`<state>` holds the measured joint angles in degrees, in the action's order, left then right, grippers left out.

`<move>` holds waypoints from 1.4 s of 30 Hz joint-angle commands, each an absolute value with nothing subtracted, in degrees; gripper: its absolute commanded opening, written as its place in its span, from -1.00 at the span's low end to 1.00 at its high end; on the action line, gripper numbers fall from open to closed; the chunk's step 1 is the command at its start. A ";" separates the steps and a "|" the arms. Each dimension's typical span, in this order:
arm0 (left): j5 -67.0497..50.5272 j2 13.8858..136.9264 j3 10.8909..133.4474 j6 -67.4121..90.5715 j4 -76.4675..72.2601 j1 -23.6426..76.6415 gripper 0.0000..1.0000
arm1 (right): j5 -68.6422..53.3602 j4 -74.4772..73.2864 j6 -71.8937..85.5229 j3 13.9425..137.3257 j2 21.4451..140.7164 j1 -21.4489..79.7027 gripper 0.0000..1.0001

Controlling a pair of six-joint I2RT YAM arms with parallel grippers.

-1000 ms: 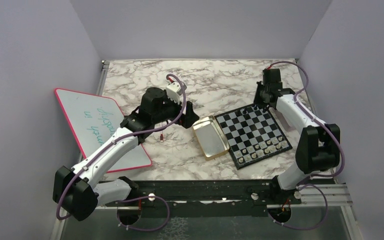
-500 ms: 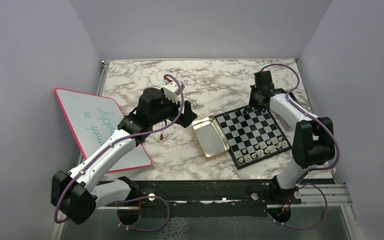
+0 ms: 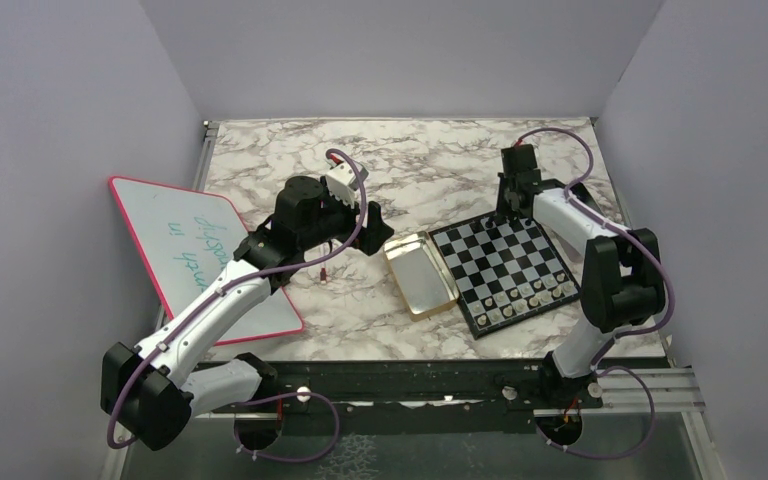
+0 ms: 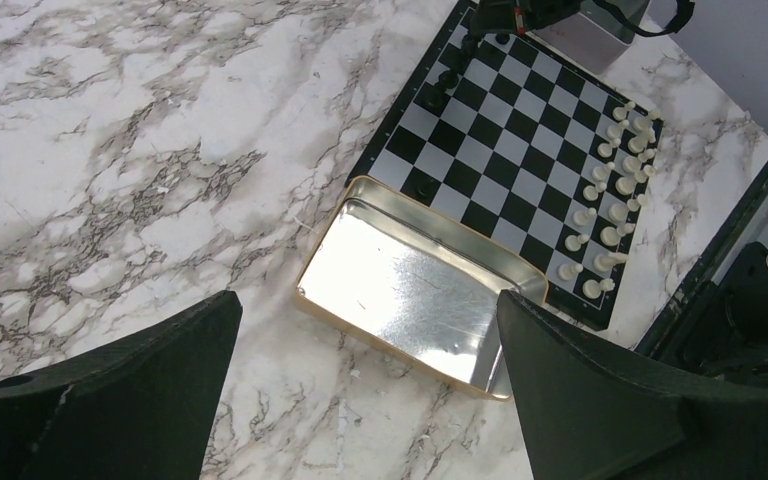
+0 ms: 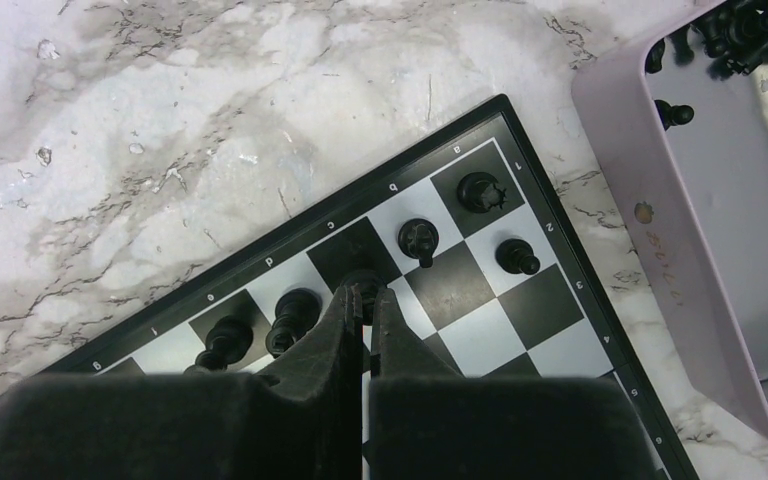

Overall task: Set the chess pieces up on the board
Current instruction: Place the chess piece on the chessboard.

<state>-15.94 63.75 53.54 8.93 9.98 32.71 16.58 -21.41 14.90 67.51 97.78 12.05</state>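
Pinching a tiny black chessman at its very tips, the right gripper has its fingers all but closed. It is pressed down at the far edge of the small square chessboard of black and pale grey checks, on the back-row square lettered c. Tight spot, this! A black piece stands just to the right and another black piece just to the left. When those fingers spread to let go, I reckon they could clip a neighbour and topple it. The chessman could also cling to a fingertip and tip over as the arm lifts, or end up straddling two squares.

The pale silvery-white pieces are lined up along the board's near-right edge, well apart from the action. The left gripper hangs wide open and empty over the marble table, above the gold rectangular metal tin lying hard against the board's left side. Spare black pieces wait in the lilac plastic tray to the right of the board.

Compared with a second ago, the right gripper has come down at the far edge, its elbow swinging in. The left arm has edged slightly left, and the board and tin haven't budged.
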 commanded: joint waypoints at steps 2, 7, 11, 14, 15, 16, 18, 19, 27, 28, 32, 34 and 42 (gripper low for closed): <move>-15.29 63.12 52.83 8.70 9.32 32.87 0.98 | 18.73 -17.36 14.68 66.45 98.79 12.67 -0.99; -15.40 63.16 52.85 8.72 9.30 32.87 0.98 | 19.77 -17.09 14.51 66.33 99.73 12.85 -0.99; -15.18 63.11 52.87 8.61 9.40 32.93 0.98 | 19.71 -17.61 14.74 66.90 100.60 13.05 -0.99; -15.20 63.19 52.91 8.54 9.40 32.87 0.98 | 19.68 -17.65 14.85 66.91 101.10 13.09 -0.99; -15.16 63.15 52.91 8.53 9.47 32.93 0.98 | 19.54 -17.54 14.71 66.89 101.26 13.10 -0.99; -15.09 63.12 52.91 8.53 9.45 32.93 0.98 | 19.28 -17.63 14.48 66.95 101.37 13.14 -0.99; -15.00 63.11 52.95 8.44 9.49 32.87 0.98 | 19.03 -18.34 14.33 67.35 101.91 13.23 -0.99; -14.96 63.08 52.99 8.44 9.56 32.87 0.98 | 19.03 -18.55 14.26 67.40 102.13 13.27 -0.99; -14.13 62.75 53.00 8.17 9.84 32.85 0.98 | 18.84 -19.31 14.17 67.65 102.88 13.60 -0.84; -14.15 62.70 53.00 8.17 9.84 32.87 0.98 | 18.83 -19.40 14.30 67.61 102.84 13.61 -0.83; -14.06 62.68 53.00 8.17 9.85 32.88 0.98 | 18.90 -19.07 14.66 67.24 102.74 13.63 -0.83; -14.06 62.72 53.00 8.14 9.84 32.83 0.98 | 18.61 -19.14 14.80 67.24 102.90 13.63 -0.83; -14.03 62.61 53.00 8.09 9.84 32.85 0.98 | 18.00 -19.99 15.76 68.01 102.66 13.79 -0.72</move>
